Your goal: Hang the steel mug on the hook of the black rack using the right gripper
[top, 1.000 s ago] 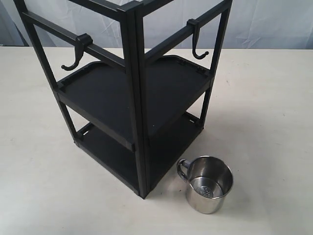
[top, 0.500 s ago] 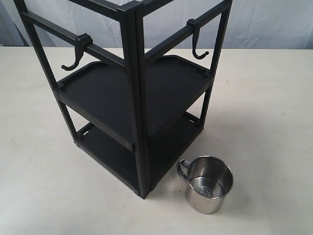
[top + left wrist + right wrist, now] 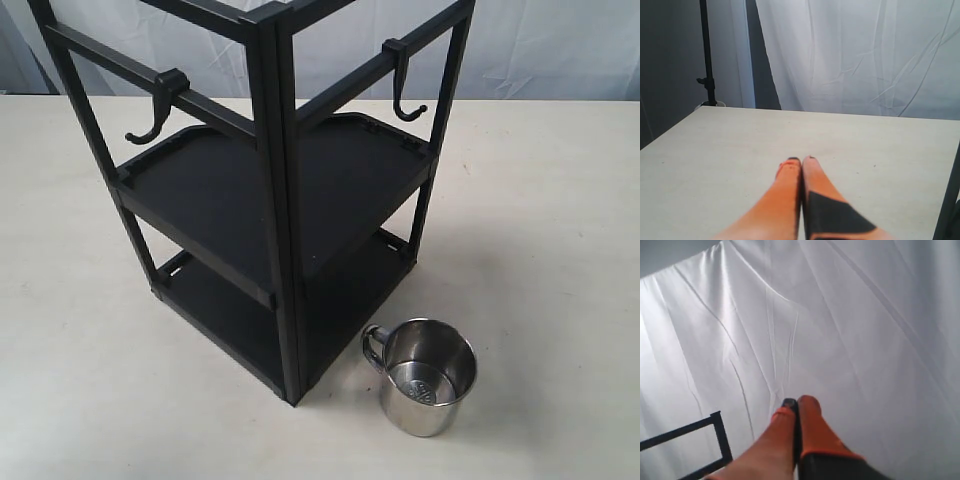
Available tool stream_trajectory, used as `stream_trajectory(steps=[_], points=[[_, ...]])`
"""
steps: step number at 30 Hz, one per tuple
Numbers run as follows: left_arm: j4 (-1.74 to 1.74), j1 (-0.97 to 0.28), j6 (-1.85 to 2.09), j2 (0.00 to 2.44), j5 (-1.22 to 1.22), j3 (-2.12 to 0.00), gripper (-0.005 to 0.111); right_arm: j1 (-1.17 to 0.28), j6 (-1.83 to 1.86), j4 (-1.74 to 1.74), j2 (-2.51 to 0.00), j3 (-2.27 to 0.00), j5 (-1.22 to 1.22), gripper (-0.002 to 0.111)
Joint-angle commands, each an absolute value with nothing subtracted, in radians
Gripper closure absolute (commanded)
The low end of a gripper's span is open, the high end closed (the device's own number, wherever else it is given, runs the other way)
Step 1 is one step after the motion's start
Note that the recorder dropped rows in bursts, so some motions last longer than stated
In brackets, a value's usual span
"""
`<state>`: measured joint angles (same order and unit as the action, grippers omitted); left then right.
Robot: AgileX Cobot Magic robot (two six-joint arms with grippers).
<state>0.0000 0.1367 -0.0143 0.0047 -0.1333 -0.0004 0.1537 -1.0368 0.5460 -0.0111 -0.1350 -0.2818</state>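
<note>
The steel mug (image 3: 428,376) stands upright on the table, right of the black rack's (image 3: 272,200) front post, with its handle (image 3: 375,345) turned toward the rack. The straight-shanked hook (image 3: 404,84) is clipped on the rack's right crossbar, high above the mug. Neither gripper shows in the exterior view. My right gripper (image 3: 796,403) is shut with nothing in it and faces a white curtain; a corner of the rack (image 3: 717,440) shows beside it. My left gripper (image 3: 801,160) is shut and empty over bare table.
A second hook (image 3: 160,105) with a wide curved arm is clipped on the rack's left crossbar. The pale table (image 3: 540,230) stretches right of the rack. A white curtain (image 3: 865,55) and a black stand pole (image 3: 705,55) are behind the table.
</note>
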Motion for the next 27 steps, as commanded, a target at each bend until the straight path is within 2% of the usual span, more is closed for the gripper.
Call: stream_trajectory(steps=[1,7,18,21,27], points=[[-0.007,0.128,-0.017,0.000,-0.128,0.000,0.105,0.149,-1.247,1.060,-0.122,-0.317,-0.206,0.109],[-0.007,0.128,-0.017,0.000,-0.128,0.000,0.105,0.135,-1.731,1.744,-0.418,-0.452,-0.338,0.109],[-0.007,0.128,-0.017,0.000,-0.128,0.000,0.105,0.010,-1.781,1.744,-0.970,-0.454,-0.583,0.109],[-0.007,0.128,-0.017,0.000,-0.128,0.000,0.105,-0.030,-1.641,1.744,-1.052,-0.477,-0.405,0.109],[-0.007,0.128,-0.017,0.000,-0.128,0.000,0.105,-0.112,-1.550,1.744,-1.072,-0.560,0.276,0.109]])
